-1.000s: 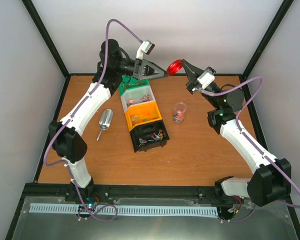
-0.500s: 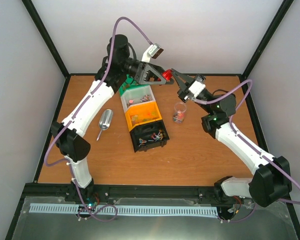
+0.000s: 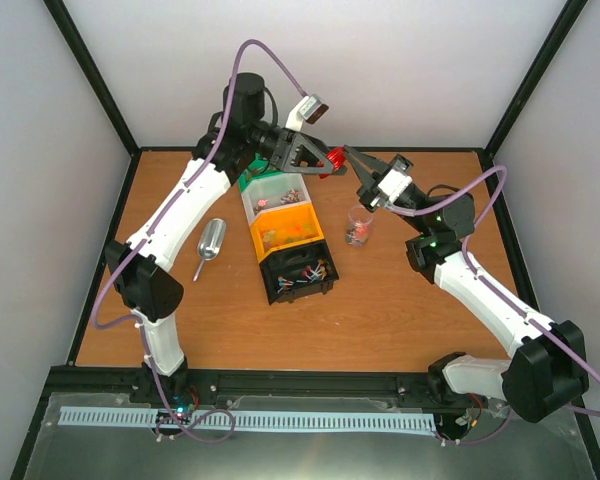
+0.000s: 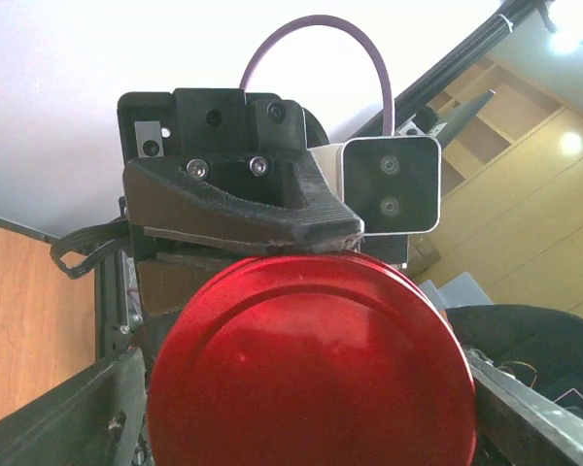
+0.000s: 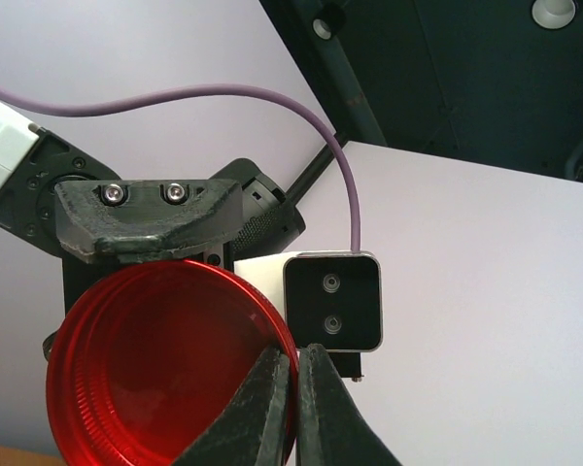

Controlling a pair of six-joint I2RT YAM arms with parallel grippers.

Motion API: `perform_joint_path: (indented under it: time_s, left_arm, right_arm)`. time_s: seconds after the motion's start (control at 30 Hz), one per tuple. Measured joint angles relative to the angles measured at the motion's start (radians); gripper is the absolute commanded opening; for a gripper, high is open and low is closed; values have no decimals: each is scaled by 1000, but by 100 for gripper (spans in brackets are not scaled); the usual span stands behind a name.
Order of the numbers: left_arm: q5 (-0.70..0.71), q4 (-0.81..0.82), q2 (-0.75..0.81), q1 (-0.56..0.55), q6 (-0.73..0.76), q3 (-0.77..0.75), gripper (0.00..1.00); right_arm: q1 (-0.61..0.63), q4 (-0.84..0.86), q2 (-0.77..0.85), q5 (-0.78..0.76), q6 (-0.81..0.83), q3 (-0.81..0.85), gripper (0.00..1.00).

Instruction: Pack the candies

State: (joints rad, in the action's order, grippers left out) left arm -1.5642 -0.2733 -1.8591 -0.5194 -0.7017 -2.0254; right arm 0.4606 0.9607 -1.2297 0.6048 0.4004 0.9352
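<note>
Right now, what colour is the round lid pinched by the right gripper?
Red and glossy; the lid fills the left wrist view, where it shows best.

Wooden table (image 3: pixel 380 320) boxed in by pale walls (image 3: pixel 400 60)
Black frame posts (image 3: pixel 92 75) stand at the table's far corners, the walls rising behind and beside it; a grey metal ledge (image 3: pixel 310 455) with a white slotted strip (image 3: pixel 250 421) runs along its near edge.

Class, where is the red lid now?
Top view: the red lid is aloft at rear centre, rim pinched by the right pincer, left pincer opposite.
</note>
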Motion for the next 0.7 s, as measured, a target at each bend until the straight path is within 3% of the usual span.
perform_joint_path:
  time_s: [0.33,0.57,0.63,0.7]
  left_arm:
    - [-1,-20,0,0,31,0,72]
    - [-3,-26,0,0,38,0,72]
    - [-4,-27,0,0,40,0,71]
    - [-4,-27,0,0,41,0,68]
  right_arm:
    - [-1,-29,4,-9,13,-4,9]
    - [0,-29,7,-15,31,-8,3]
    - [0,-29,7,-14,35,-8,9]
    - [0,-30,7,-14,38,-8,29]
